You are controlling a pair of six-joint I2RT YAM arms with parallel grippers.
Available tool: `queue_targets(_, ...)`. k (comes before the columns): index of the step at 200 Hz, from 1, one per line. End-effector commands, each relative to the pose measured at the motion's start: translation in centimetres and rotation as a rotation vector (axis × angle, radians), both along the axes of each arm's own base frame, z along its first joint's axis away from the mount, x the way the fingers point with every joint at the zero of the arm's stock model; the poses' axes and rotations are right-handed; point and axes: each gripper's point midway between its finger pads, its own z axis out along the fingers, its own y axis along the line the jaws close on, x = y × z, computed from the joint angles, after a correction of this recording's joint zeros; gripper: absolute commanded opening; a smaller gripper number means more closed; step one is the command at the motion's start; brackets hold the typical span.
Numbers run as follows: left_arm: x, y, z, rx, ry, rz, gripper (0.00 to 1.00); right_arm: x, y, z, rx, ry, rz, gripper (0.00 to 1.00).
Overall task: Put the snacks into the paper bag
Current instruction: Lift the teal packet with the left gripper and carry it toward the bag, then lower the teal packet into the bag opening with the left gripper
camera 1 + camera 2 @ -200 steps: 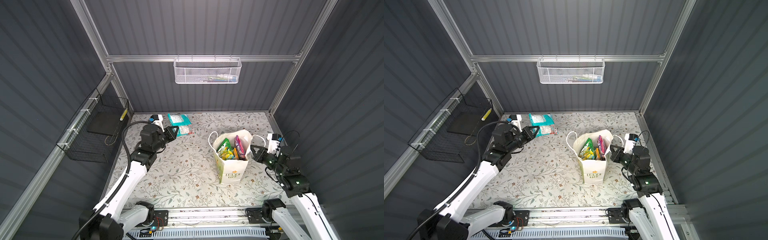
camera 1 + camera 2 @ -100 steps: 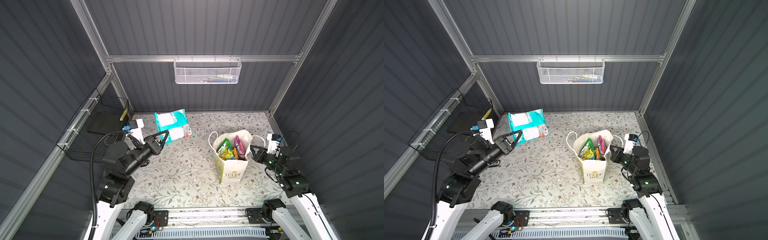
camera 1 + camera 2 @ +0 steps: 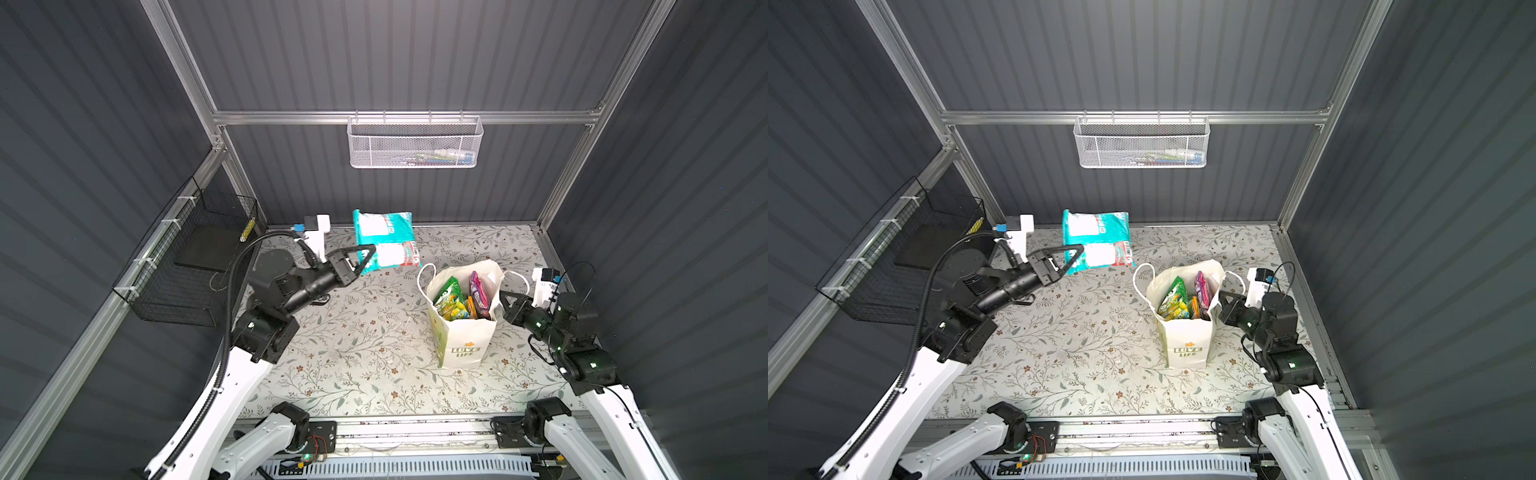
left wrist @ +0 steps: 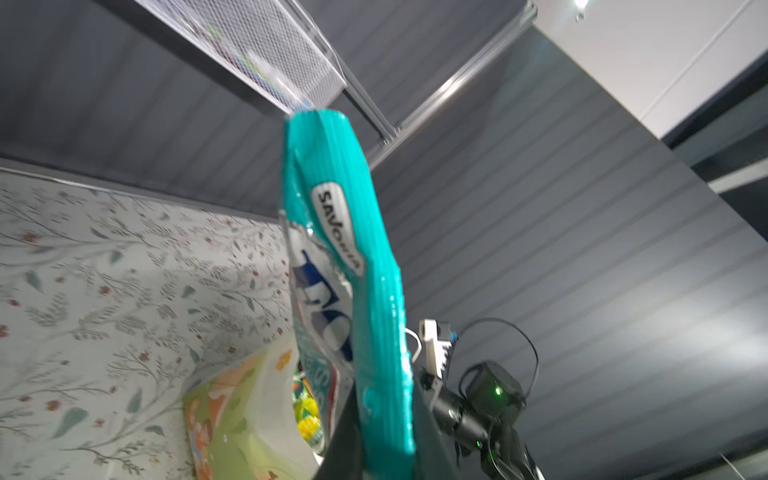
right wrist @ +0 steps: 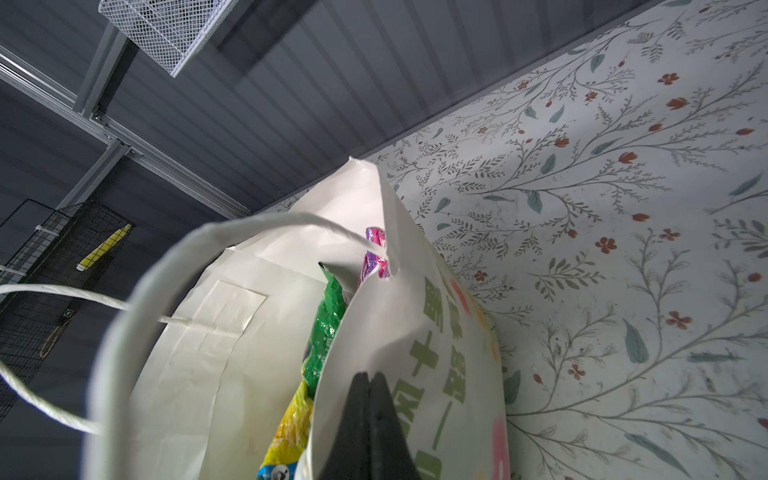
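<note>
Above the rear left of the flower-printed surface (image 3: 353, 345), the left gripper (image 3: 369, 252) pinches a teal packet (image 3: 384, 239) by one lower corner, jaws nearly together on the thin film. The packet's long axis runs on from the fingers toward the rear. The left wrist view shows it almost edge-on (image 4: 345, 257).

The paper bag (image 3: 465, 340) stands well apart to the right of the packet, lower and nearer the front, with its mouth facing up. The right gripper (image 3: 502, 300) is pressed together on the bag's right wall at the rim (image 5: 368, 376), and this looks to be keeping the mouth spread. That arm is nearer but occupied, so the carry likely falls to the left arm: rightward and forward, then the packet tipped end-down over the opening.

The teal packet is glossy, soft and puffy, with a white label panel. The bag is stiff, creased cream paper with a white cord handle (image 5: 249, 220). Inside, a green packet (image 3: 449, 291), a purple packet (image 3: 478, 291) and yellow ones (image 3: 455, 309) stand on edge, so little room is left.
</note>
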Motion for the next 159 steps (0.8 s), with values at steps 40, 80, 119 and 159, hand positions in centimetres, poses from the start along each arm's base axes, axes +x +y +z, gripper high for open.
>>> queue_targets(40,-2.0,-9.2,1.3,0.175,-0.209,-0.094,0.0,-0.3,-0.3,-0.4,-0.031,0.0,-0.009,0.0)
queue_targets(80,-2.0,-13.5,-0.8,0.333,-0.237,-0.166,0.0,-0.5,-0.3,-0.2,-0.033,-0.011,-0.007,0.0)
queue_targets(119,-1.8,-16.2,-4.7,0.525,-0.225,-0.246,0.0,-0.2,-0.3,-0.6,-0.04,0.002,-0.013,0.0)
queue_targets(159,-0.9,-16.5,-7.4,0.66,-0.206,-0.256,0.0,-0.3,-0.2,-0.5,-0.034,0.0,-0.006,0.0)
